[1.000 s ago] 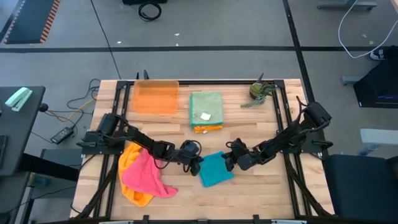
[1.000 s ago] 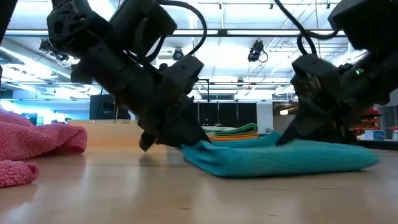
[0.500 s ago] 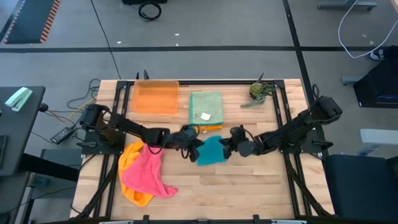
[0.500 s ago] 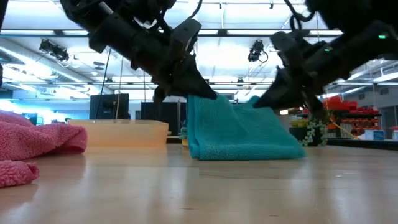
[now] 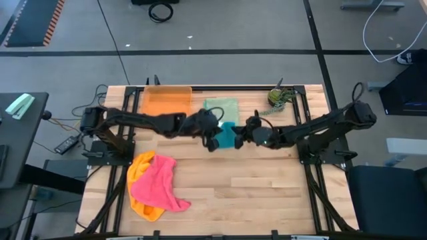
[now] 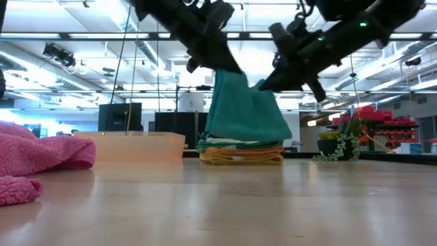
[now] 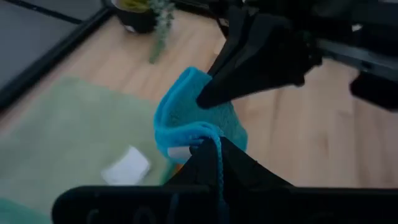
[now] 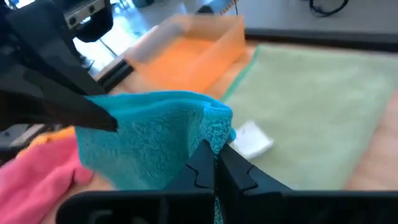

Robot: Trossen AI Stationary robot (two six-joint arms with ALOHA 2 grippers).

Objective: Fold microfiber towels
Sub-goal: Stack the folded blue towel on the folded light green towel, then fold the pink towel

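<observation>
Both grippers hold the folded teal towel [image 5: 227, 135] in the air above the stack of folded towels [image 6: 241, 152].

The left gripper [image 5: 212, 137] and the right gripper [image 5: 241, 135] each pinch an upper corner of the teal towel with fingers closed on the cloth; it hangs between them, its lower edge just over the sage green towel [image 5: 221, 109] that tops the stack, beside the orange tray [image 5: 167, 103]. A pink towel [image 5: 157, 185] lies crumpled over a yellow towel [image 5: 142, 167] near the table's [image 5: 267, 193] front left.
</observation>
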